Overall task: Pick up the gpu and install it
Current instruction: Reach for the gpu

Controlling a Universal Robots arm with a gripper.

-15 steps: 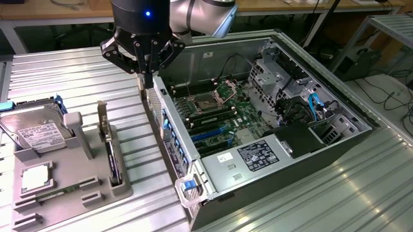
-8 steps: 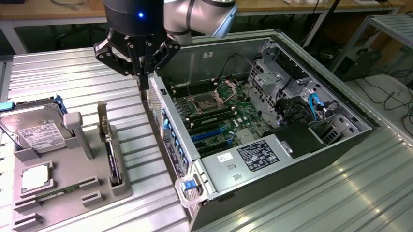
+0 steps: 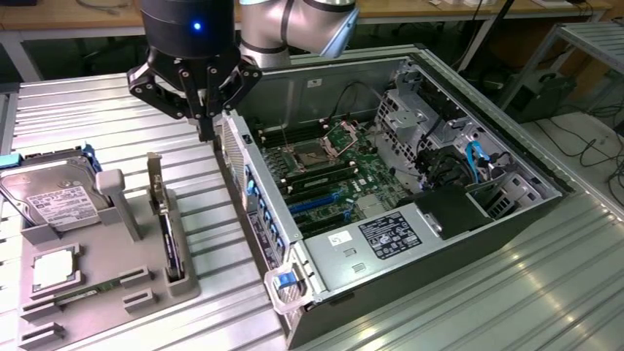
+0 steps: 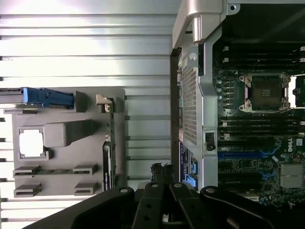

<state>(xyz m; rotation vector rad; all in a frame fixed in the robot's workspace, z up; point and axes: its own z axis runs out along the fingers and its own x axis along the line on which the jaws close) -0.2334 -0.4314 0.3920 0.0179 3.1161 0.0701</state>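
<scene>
The gpu (image 3: pixel 168 232) is a thin dark card standing on its edge in a slot of the grey holder (image 3: pixel 146 281), with its silvery bracket strip (image 3: pixel 154 175) at the far end. From above in the wrist view, the gpu (image 4: pixel 109 148) is a narrow dark line along the holder's edge. My gripper (image 3: pixel 206 130) hangs above the table between the holder and the open computer case (image 3: pixel 292 292), beyond the gpu's bracket end and apart from it. Its fingertips (image 4: pixel 162 170) are shut together with nothing between them.
The holder also carries a silver hard drive (image 3: pixel 54 196), a square processor (image 3: pixel 54 267) and a green memory stick (image 3: pixel 83 295). Inside the case lies the motherboard (image 3: pixel 326 164) with blue slots (image 4: pixel 240 155) and a processor socket (image 4: pixel 266 91). The case's rear wall (image 4: pixel 190 95) stands beside my gripper.
</scene>
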